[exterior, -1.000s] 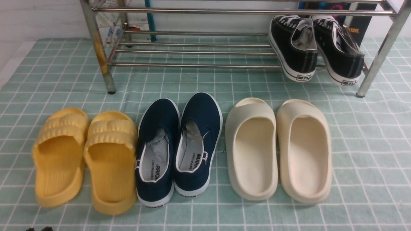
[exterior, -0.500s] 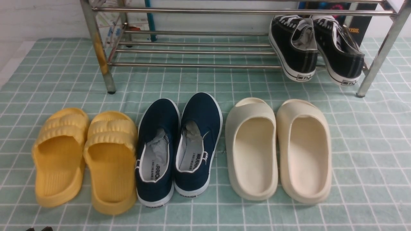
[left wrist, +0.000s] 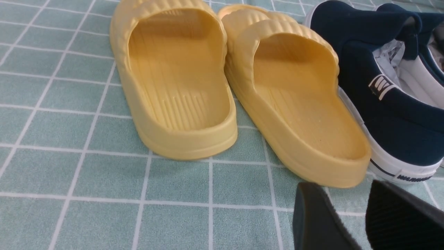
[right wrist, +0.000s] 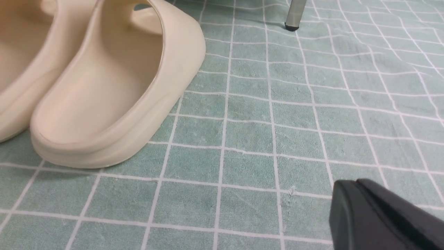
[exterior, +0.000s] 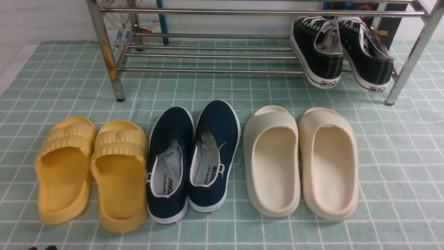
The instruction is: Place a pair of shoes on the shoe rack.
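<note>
The pair of shoes, two black lace-up sneakers with white soles, rests on the lower shelf of the shoe rack [exterior: 208, 71] at its right end. The left sneaker [exterior: 317, 52] and the right sneaker [exterior: 367, 59] lie side by side, heels toward me and hanging over the front bar. My left gripper [left wrist: 343, 194] hovers low over the cloth just in front of the yellow slippers, open and holding nothing. My right gripper [right wrist: 350, 189] is shut and empty, low over bare cloth to the right of the cream slippers. One rack leg [right wrist: 295, 14] shows far ahead of it.
Three pairs stand in a row on the green checked cloth [exterior: 399, 166] in front of the rack: yellow slippers [exterior: 90, 170], navy slip-on shoes [exterior: 194, 156] and cream slippers [exterior: 301, 163]. The rack's left stretch of bars holds no shoes.
</note>
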`<move>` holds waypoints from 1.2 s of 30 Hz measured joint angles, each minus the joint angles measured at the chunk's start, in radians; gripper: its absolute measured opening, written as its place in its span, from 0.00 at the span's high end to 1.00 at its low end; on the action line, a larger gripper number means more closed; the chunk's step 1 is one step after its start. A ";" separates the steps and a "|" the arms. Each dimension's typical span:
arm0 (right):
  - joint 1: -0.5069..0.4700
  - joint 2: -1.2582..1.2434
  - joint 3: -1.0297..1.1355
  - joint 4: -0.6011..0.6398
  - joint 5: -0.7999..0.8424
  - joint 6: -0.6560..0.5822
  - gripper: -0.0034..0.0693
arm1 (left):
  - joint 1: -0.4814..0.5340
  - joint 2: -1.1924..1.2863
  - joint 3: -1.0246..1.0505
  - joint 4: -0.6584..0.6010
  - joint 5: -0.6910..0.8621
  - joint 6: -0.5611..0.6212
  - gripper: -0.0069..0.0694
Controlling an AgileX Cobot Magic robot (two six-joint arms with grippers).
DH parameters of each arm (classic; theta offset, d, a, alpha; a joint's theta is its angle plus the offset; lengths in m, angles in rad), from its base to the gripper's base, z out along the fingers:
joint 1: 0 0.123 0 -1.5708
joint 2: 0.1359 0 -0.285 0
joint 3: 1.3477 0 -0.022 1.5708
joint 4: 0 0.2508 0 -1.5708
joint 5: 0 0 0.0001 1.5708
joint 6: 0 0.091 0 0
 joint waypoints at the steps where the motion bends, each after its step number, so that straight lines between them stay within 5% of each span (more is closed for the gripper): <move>1: 0.000 0.000 0.000 0.000 0.000 0.000 0.91 | 0.000 0.000 0.000 0.000 0.000 0.000 0.60; 36: 0.000 0.000 0.000 0.000 0.000 0.000 0.85 | 0.000 0.000 0.000 0.000 0.000 0.000 0.60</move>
